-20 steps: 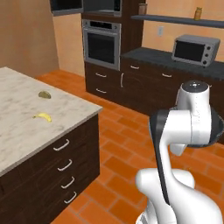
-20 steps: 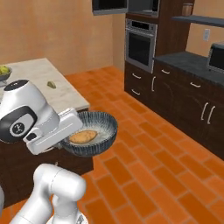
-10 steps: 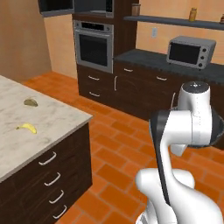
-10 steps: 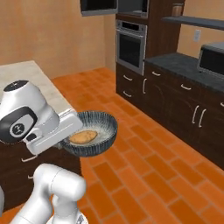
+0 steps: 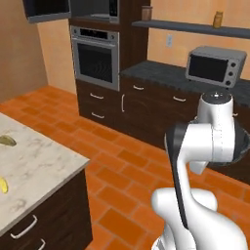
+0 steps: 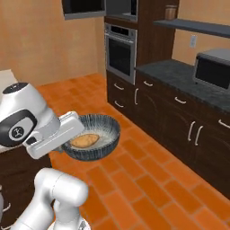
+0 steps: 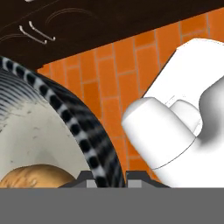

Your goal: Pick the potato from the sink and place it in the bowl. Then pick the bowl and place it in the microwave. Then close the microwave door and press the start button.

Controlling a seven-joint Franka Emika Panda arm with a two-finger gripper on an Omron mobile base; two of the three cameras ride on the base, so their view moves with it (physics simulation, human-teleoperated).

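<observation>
Potato (image 6: 85, 140), orange-tan and oval, lies in the streaked bowl (image 6: 104, 128).

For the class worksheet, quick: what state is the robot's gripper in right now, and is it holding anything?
Gripper: shut on the rim of the bowl, carried in the air, with the potato lying inside it.

Home kitchen around me: silver wall oven (image 5: 95, 58) set in dark wood cabinets (image 5: 146, 114), small grey countertop oven (image 5: 215, 66) right of it on dark worktop, orange brick-tile floor (image 6: 148, 184) below, marble island desk (image 5: 29, 171) opposite.
</observation>
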